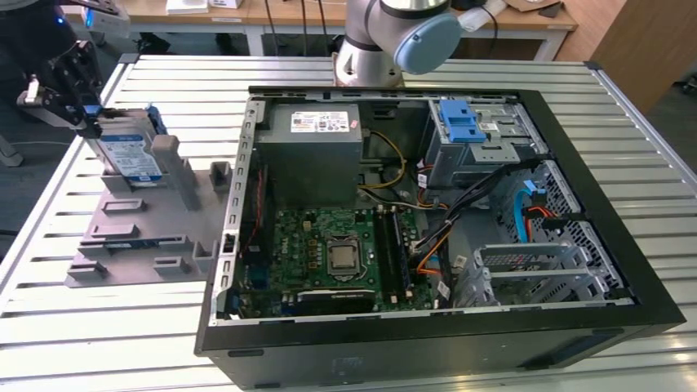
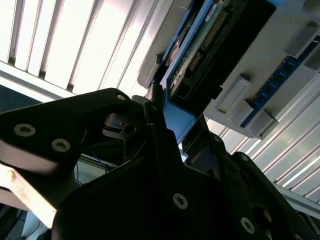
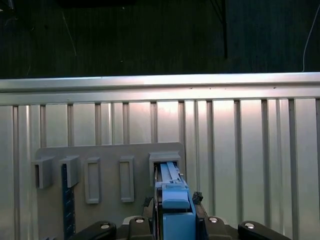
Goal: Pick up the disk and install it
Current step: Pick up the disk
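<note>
The fingers (image 1: pixel 90 114) are clamped on the blue-framed top edge of the disk (image 1: pixel 129 155), which stands on edge in a slot of the grey holder (image 1: pixel 142 237) beneath them. Well apart from the fingers on the counter (image 1: pixel 98 343), an open computer case (image 1: pixel 436 333) holds a motherboard (image 1: pixel 338 253), power supply (image 1: pixel 316 155) and drive cage (image 1: pixel 474 139).
</note>
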`<state>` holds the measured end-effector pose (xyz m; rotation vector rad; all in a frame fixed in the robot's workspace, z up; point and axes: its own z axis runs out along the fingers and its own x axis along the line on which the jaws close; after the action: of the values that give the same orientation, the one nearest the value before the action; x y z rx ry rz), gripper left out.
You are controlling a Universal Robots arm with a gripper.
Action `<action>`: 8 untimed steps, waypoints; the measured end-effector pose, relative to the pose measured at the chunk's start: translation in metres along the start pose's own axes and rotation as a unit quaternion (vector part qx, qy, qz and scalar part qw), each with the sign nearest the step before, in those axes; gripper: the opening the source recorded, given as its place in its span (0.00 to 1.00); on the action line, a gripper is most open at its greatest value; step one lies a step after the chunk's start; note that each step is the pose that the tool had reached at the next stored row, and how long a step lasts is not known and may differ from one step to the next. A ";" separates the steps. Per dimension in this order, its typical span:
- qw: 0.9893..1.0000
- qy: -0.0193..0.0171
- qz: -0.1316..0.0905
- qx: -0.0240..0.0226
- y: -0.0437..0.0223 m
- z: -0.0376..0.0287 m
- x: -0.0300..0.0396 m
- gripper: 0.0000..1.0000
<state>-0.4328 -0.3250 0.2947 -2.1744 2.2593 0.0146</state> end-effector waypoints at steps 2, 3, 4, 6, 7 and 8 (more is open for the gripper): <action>1.000 0.001 0.000 0.000 0.0000 0.0014 0.0000 0.40; 1.000 0.001 0.000 0.000 0.0000 0.0021 0.0000 0.40; 1.000 0.001 0.000 0.000 0.0000 0.0027 0.0000 0.40; 1.000 0.002 0.000 0.000 0.0000 0.0035 0.0000 0.40; 1.000 0.002 0.000 0.000 0.0000 0.0037 0.0000 0.40; 1.000 0.002 0.000 0.000 0.0000 0.0037 0.0000 0.40</action>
<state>-0.4328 -0.3250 0.2909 -2.1761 2.2612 0.0110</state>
